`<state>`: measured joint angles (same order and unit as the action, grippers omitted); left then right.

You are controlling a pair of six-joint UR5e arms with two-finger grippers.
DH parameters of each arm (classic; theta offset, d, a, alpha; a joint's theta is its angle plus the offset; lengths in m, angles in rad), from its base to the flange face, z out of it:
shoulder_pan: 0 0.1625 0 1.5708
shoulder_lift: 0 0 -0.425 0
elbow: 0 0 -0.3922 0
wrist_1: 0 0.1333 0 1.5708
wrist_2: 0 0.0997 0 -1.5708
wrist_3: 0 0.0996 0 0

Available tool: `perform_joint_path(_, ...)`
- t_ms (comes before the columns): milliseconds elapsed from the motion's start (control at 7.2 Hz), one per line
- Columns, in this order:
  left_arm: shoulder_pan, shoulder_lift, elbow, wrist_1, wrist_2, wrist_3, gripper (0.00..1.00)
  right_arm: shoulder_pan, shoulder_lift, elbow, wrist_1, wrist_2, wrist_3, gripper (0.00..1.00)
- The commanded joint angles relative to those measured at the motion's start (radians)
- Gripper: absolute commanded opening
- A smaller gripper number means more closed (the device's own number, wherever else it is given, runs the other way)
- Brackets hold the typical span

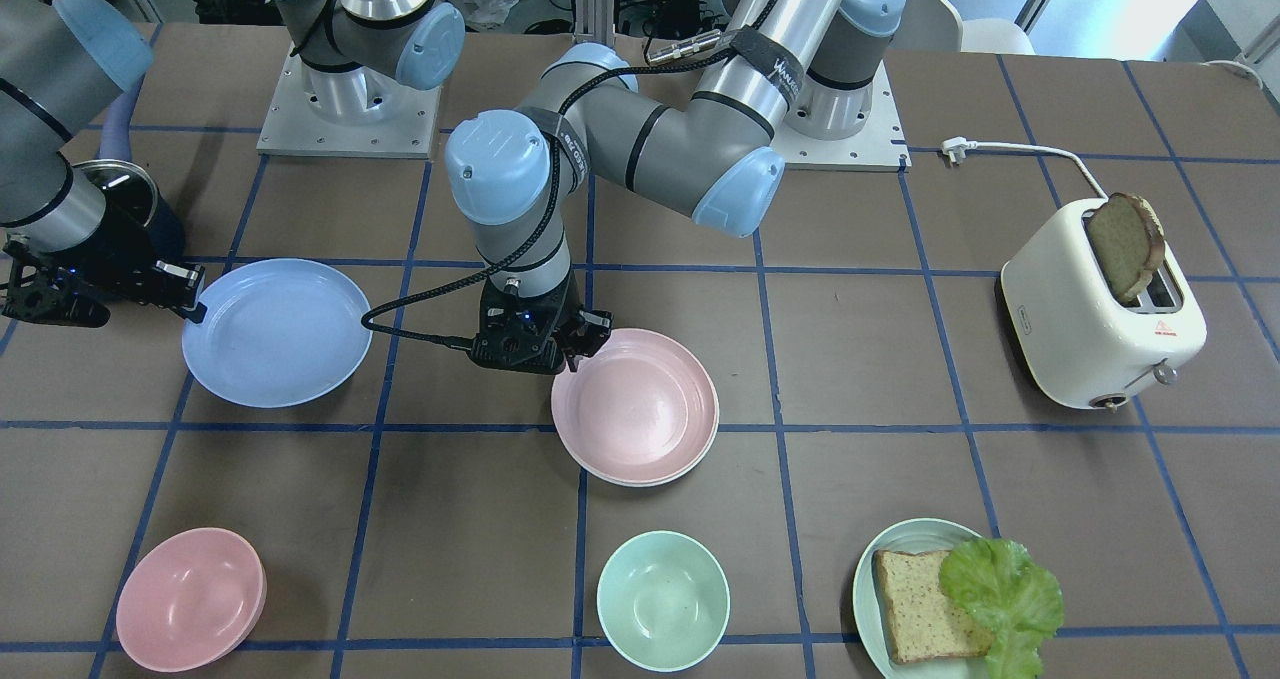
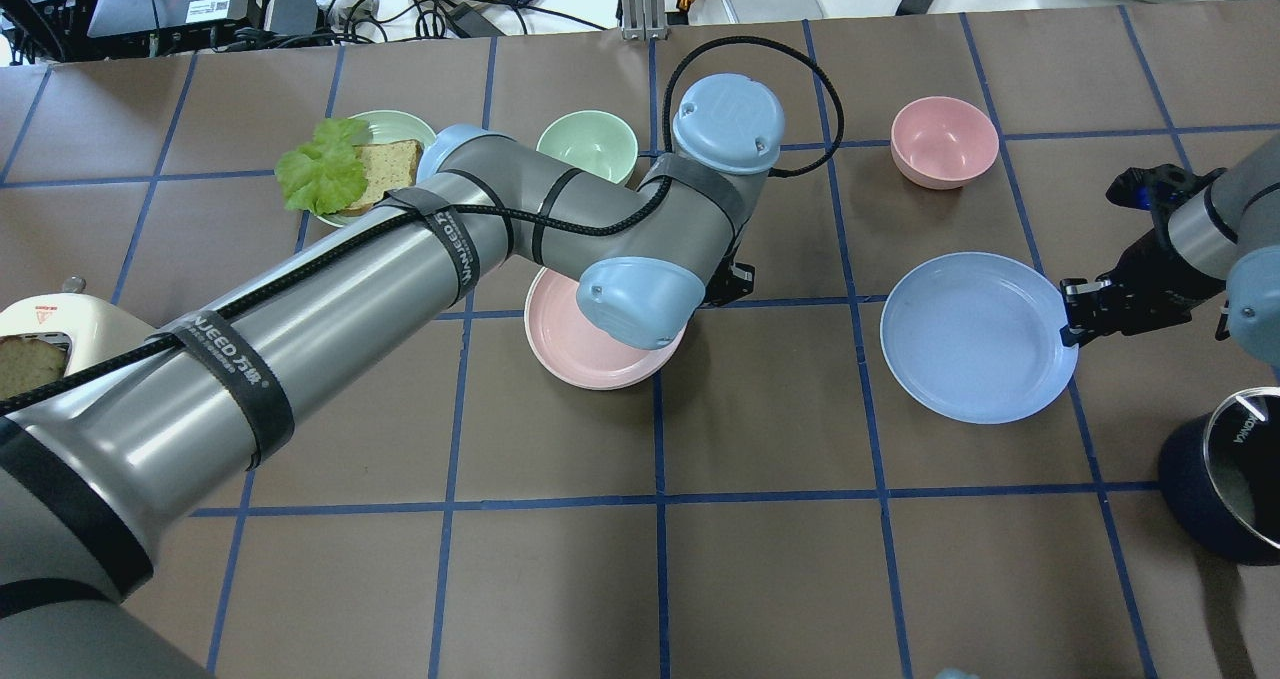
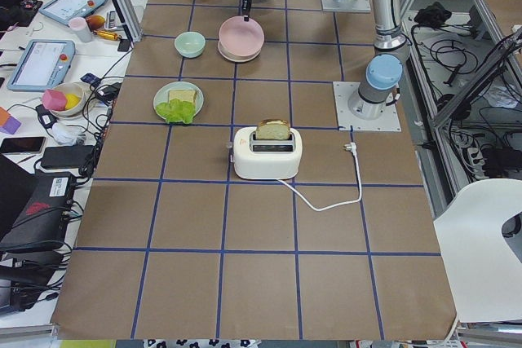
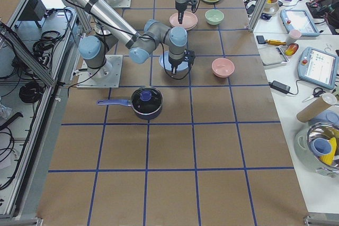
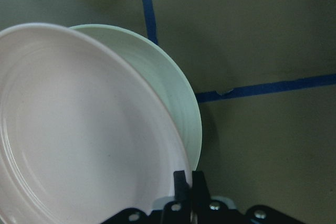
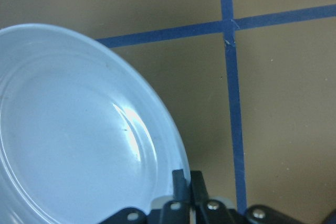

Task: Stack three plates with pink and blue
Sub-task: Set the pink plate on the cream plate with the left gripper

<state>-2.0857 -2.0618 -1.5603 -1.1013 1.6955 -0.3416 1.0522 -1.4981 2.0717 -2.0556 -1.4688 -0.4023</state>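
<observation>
Jaws of both grippers are on plate rims, the right pinched tight, the left opening. My left gripper (image 1: 588, 344) is at the pink plate (image 1: 635, 404), which sits tilted over the cream plate (image 1: 640, 481) near mid-table. My right gripper (image 1: 192, 304) grips the blue plate (image 1: 275, 331), well apart on the robot's right side. I see a brown table (image 1: 850, 359) gridded with blue tape, a white toaster (image 1: 1095, 329) holding bread, and a side bench (image 3: 84, 56) cluttered with tablets and cables.
</observation>
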Motion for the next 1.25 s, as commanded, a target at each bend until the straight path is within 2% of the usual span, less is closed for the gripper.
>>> perform_joint_path(0, 0.022, 0.017, 0.009, 0.053, -0.005, 0.033, 1.0, 0.0, -0.005, -0.008, 0.002, -0.031, 0.007, 0.0)
perform_joint_path(139, 0.047, 0.047, 0.006, 0.04, -0.01, 0.053, 1.0, 0.0, -0.011, -0.01, 0.006, -0.025, 0.008, 0.0)
perform_joint_path(278, 0.076, 0.098, 0.003, -0.038, -0.028, 0.088, 1.0, 0.002, -0.014, -0.022, 0.006, -0.028, 0.008, 0.0)
perform_joint_path(556, 0.191, 0.22, -0.006, -0.202, -0.066, 0.195, 1.0, 0.034, -0.011, -0.129, 0.101, -0.027, 0.014, 0.0)
perform_joint_path(694, 0.249, 0.291, -0.003, -0.294, -0.101, 0.202, 1.0, 0.108, -0.011, -0.166, 0.136, -0.027, 0.134, 0.0)
perform_joint_path(972, 0.337, 0.405, -0.014, -0.424, -0.108, 0.216, 1.0, 0.283, -0.019, -0.173, 0.153, -0.018, 0.3, 0.0)
perform_joint_path(1111, 0.373, 0.435, -0.014, -0.44, -0.108, 0.216, 1.0, 0.349, -0.014, -0.174, 0.143, 0.013, 0.407, 0.0)
